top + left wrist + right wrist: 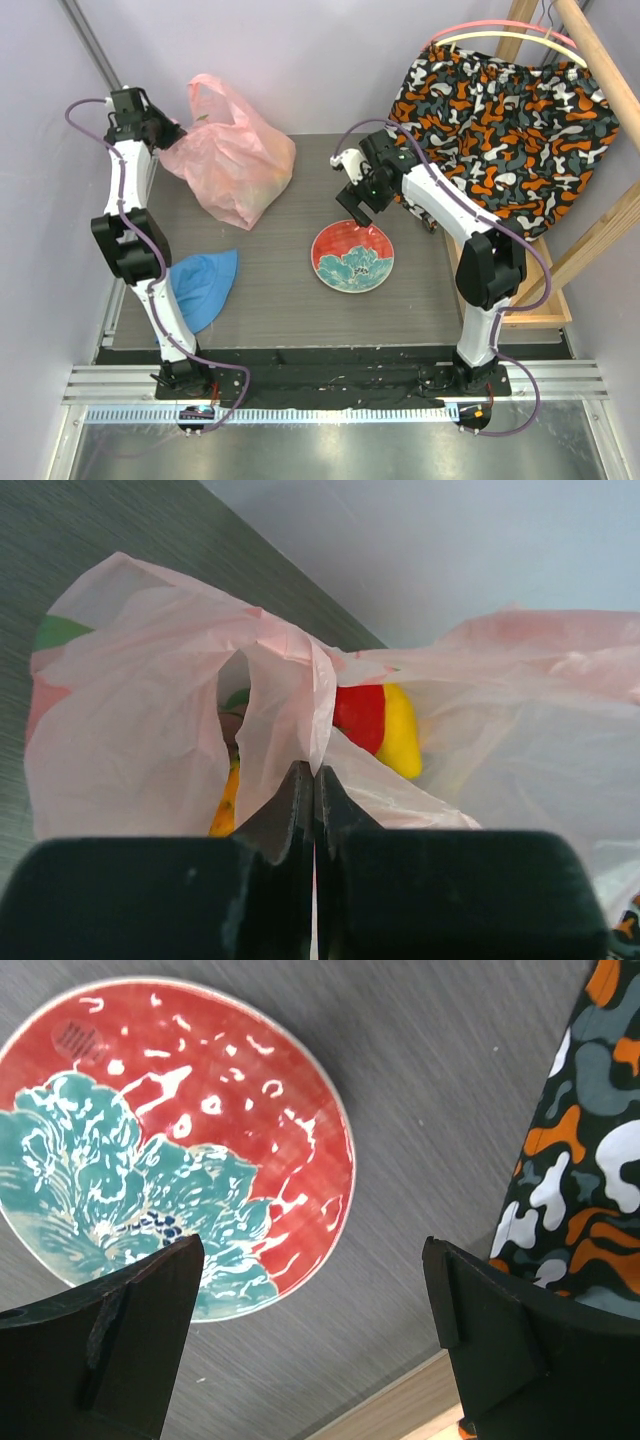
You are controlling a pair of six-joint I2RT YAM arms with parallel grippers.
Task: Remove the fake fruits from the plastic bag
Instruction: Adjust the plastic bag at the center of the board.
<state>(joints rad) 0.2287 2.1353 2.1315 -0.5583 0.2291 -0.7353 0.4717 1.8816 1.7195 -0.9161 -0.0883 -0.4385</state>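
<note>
The left arm stands tall at the far left of the grey woodgrain bench (300,290). The left pincer (313,778) is clenched on a fold of the thin, crinkly pink plastic bag (140,740). Glossy red and yellow fake fruits (380,720) sit inside the bag. The right arm bends over the round red floral plate (200,1090), and the right pincer (310,1250) is spread wide, holding nothing.

Red floral plate (352,257) sits mid-tabletop (280,270), blue fabric hat (205,285) lies near the left edge, and orange camouflage cloth (500,120) drapes over a wooden rack (590,245) at right.
</note>
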